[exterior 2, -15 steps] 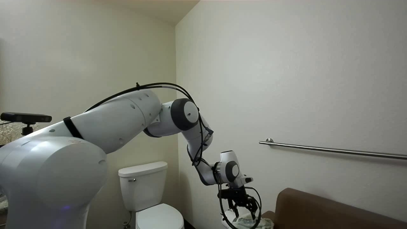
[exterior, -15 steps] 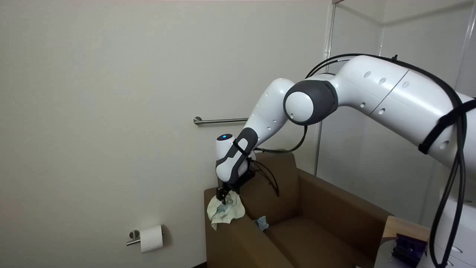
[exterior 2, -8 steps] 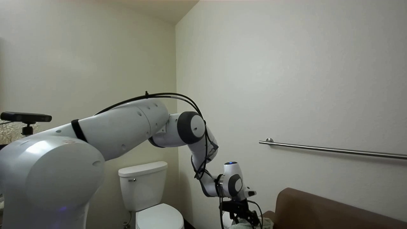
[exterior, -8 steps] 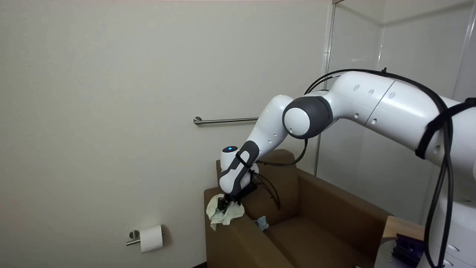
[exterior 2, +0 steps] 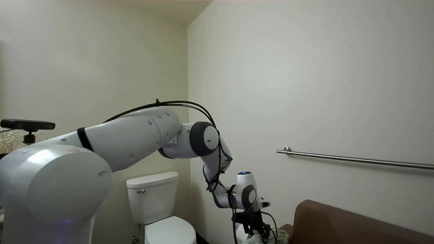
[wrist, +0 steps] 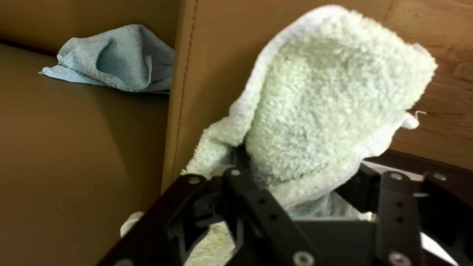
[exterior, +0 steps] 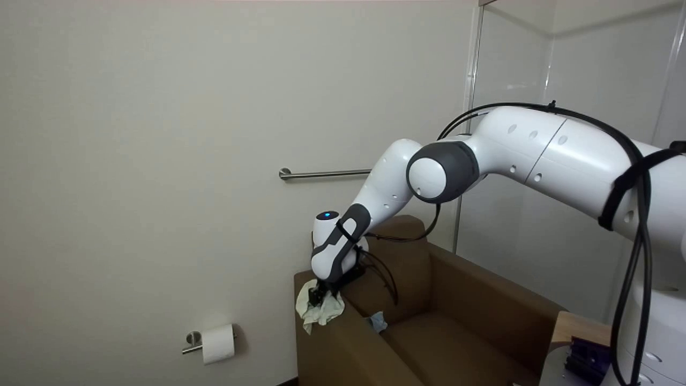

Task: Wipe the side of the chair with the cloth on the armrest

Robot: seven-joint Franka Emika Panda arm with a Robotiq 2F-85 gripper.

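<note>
Directly beneath the pincer (wrist: 301,171), the pale green-white cloth (wrist: 332,96) rests bunched on the armrest (wrist: 218,62) of the brown chair (exterior: 412,284). Reaching the cloth: complete. The two fingers (wrist: 397,207) are on either side of a fold, with towelling between them; whether they clamp it, I cannot tell from where I stand. Part of the cloth spreads beyond the fingers; a smaller part shows underneath the pincer body. Securing the cloth is, in my judgement, the step in hand. Wiping appears not yet begun: the cloth sits on top of the armrest, and the pincer stands over it, not down along the chair's side. Remaining, by my estimate: confirm the hold, carry the cloth over the edge, press it to the side, and stroke. A blue-grey cloth (wrist: 118,59) lies off to one side of the pincer, near the corner of the seat (exterior: 455,343), just beside the armrest's inner face; leave it in place.
</note>
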